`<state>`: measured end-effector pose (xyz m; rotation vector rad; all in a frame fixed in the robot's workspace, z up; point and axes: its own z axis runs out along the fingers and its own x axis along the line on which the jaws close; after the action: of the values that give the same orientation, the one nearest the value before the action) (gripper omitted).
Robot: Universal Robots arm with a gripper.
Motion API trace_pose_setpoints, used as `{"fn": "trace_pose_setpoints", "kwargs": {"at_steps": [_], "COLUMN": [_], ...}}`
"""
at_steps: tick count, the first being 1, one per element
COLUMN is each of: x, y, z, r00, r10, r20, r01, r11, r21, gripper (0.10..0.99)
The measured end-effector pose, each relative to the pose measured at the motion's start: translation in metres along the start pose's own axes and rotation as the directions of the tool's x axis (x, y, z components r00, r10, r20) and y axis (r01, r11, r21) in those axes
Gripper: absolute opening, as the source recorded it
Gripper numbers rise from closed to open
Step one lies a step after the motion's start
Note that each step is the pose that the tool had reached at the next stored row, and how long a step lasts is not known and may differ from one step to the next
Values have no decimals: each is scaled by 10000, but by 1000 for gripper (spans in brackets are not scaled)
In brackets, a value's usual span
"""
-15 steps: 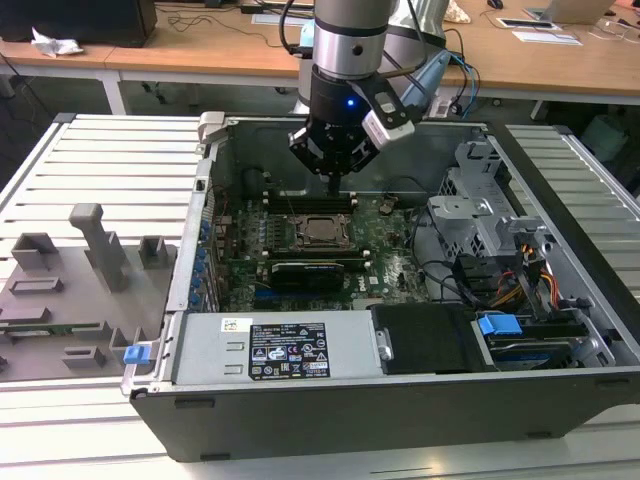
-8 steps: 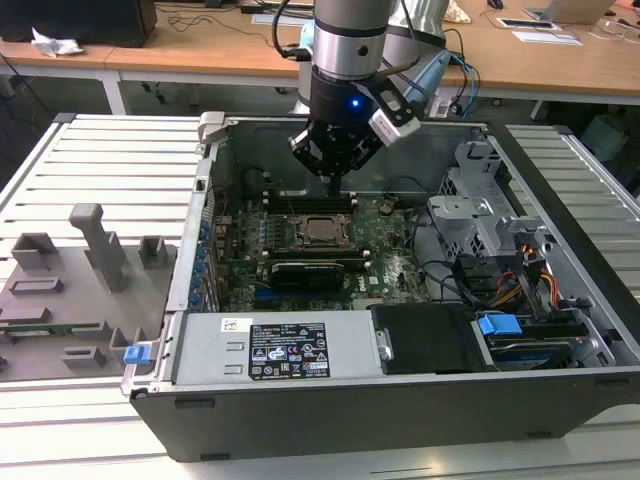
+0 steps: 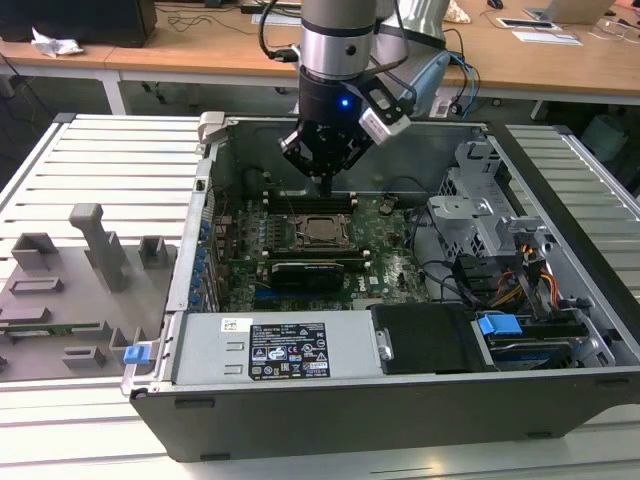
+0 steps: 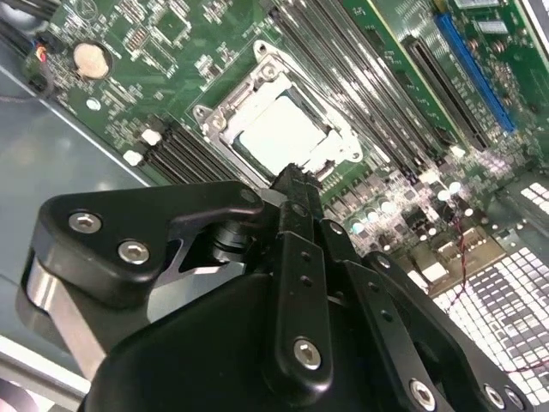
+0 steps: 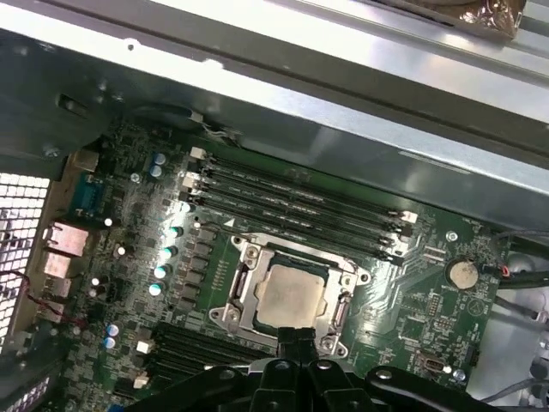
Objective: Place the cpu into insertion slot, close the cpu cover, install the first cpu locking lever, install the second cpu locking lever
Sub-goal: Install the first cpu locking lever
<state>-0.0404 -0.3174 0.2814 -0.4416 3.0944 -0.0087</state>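
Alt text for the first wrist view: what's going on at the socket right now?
The cpu lies framed by the silver cpu cover, which sits flat on the green motherboard. The black gripper, fingers shut, is in the air above the socket, clear of the cover. Long black memory slots run beyond the socket.

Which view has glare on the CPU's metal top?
Second wrist view: glare washes the pale silver-grey square cpu nearly white. First wrist view: the cpu is evenly lit, with glints on small capacitors beside it. Exterior view: even light on the cpu, no glare.
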Motion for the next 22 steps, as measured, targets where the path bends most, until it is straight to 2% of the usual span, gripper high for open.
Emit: {"fn": "trace_pose_setpoints", "kwargs": {"at_steps": [6, 8, 10, 12, 15, 16, 19, 22], "x": [129, 134, 135, 135, 137, 161, 287, 473], "y": [38, 40, 41, 41, 42, 48, 85, 139], "z": [-1, 9, 21, 36, 60, 62, 65, 82], "r00": [9999, 9991, 9957, 9874, 9677, 9653, 9651, 9647], "r10": [-4, 390, 911, 1579, 2518, 2607, 2617, 2630], "r20": [150, 153, 149, 144, 140, 139, 140, 142], "r01": [4, -390, -912, -1580, -2519, -2608, -2617, -2630], "r11": [10000, 9992, 9958, 9874, 9677, 9654, 9651, 9648], "r21": [37, 43, 52, 64, 79, 78, 45, -10], "gripper": [110, 110, 110, 110, 110, 110, 110, 110]}}
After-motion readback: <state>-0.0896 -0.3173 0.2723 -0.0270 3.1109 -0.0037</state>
